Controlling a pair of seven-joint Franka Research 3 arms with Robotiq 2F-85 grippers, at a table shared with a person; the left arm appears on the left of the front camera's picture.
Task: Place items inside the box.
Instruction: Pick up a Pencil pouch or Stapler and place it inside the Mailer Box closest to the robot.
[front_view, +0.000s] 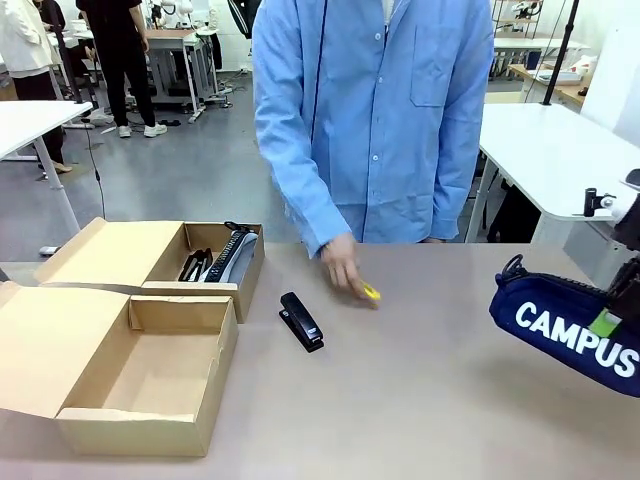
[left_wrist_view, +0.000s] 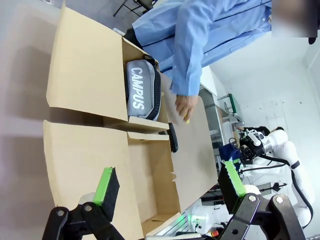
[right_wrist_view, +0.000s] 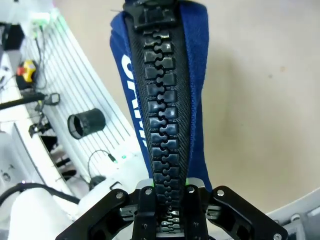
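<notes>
I find the right gripper (right_wrist_view: 167, 202) pressed together on the navy pouch (front_view: 560, 330), pinching it across the black zip ridge near the middle. The rest of the pouch juts out from the jaws, clear of the table at the robot's right and well apart from both boxes. The left gripper (left_wrist_view: 170, 187) stands spread with nothing between its pads, looking down toward the near box (front_view: 130, 430), which is open and bare inside. The far box (front_view: 250, 275) holds a grey pouch (left_wrist_view: 140, 92). A black stapler (front_view: 301, 321) lies on the table just beside the boxes, and the person's hand (front_view: 340, 265) is at a yellow knife (front_view: 371, 292). In my judgement the navy pouch is light, soft cloth that will sag and swing. The chunky zip is its stiffest, least slippery line, so the present hold looks sound. Nothing fragile is apparent.
</notes>
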